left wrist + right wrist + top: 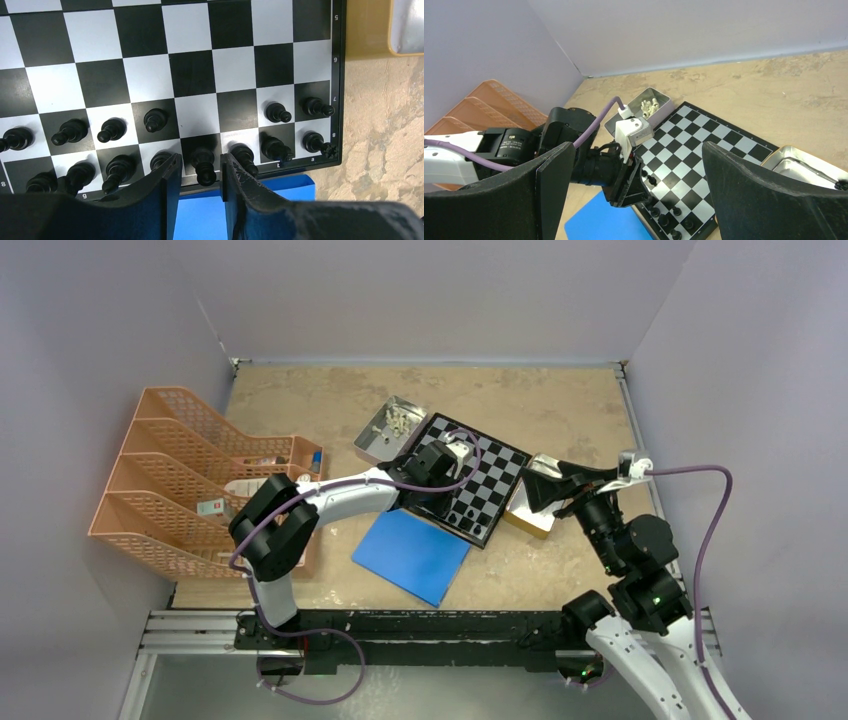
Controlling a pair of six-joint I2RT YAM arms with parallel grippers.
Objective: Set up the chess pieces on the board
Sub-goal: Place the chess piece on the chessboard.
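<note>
The board [497, 472] lies mid-table; it fills the left wrist view [190, 75]. Glossy black pieces stand in its two rows nearest the blue sheet, for example a pawn [155, 120] and a corner rook [316, 143]. My left gripper [199, 167] is open over the board's near edge. Its fingers [167, 175] flank an upright black piece [204, 162] in the back row, with a gap on each side. My right gripper [634, 150] is open wide and empty, held above the table to the right of the board. Cream pieces [398, 422] lie in an open tin.
A blue square sheet [412, 555] lies just in front of the board. A metal tin [380, 430] sits at the board's far left corner. A tan box with a metal tin [530, 520] is at the board's right. An orange file rack [190, 470] stands at the left.
</note>
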